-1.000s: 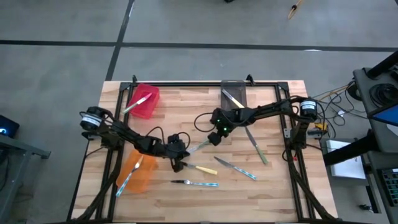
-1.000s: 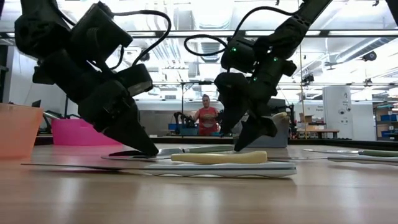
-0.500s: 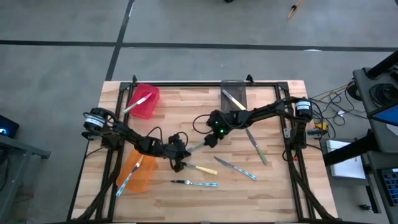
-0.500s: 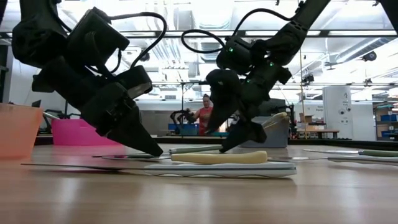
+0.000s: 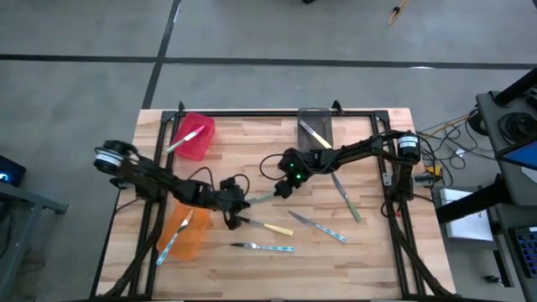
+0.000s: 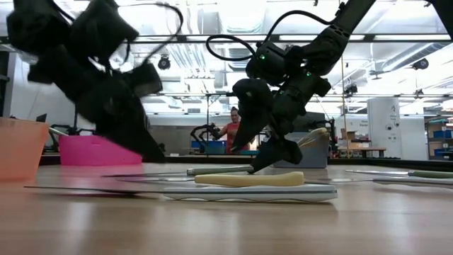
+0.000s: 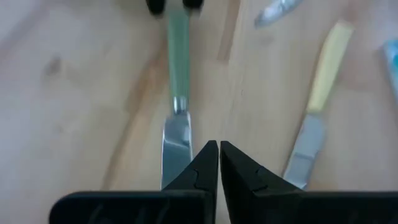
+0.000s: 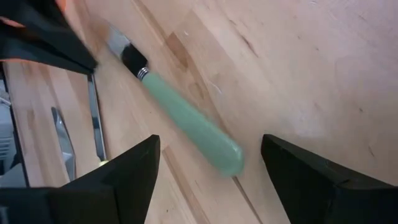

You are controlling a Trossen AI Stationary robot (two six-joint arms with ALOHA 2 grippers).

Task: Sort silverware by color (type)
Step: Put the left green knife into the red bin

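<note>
A green-handled knife point(image 5: 262, 199) of the silverware lies flat on the table's middle, between my two grippers. My right gripper point(image 8: 210, 142) is open, slanting down, with one finger on either side of the handle's free end point(image 8: 221, 152); it stands low over the table point(image 6: 258, 156). My left gripper point(image 7: 219, 152) is shut and hangs just above the knife's blade point(image 7: 176, 146), clear of the table point(image 6: 157, 154). A yellow-handled knife point(image 5: 273, 227) lies just nearer.
Two blue-handled knives point(image 5: 267, 247) point(image 5: 323, 228) lie near the front and another green one point(image 5: 346, 200) at the right. A pink bin point(image 5: 195, 137), an orange bin point(image 5: 183, 233) and a grey bin point(image 5: 315, 130) each hold a knife. A person stands far behind point(image 6: 233, 134).
My left gripper, still shut, has risen off the table beside the green knife's blade. My right gripper, open throughout, has sunk a little over the green handle and then kept still.
</note>
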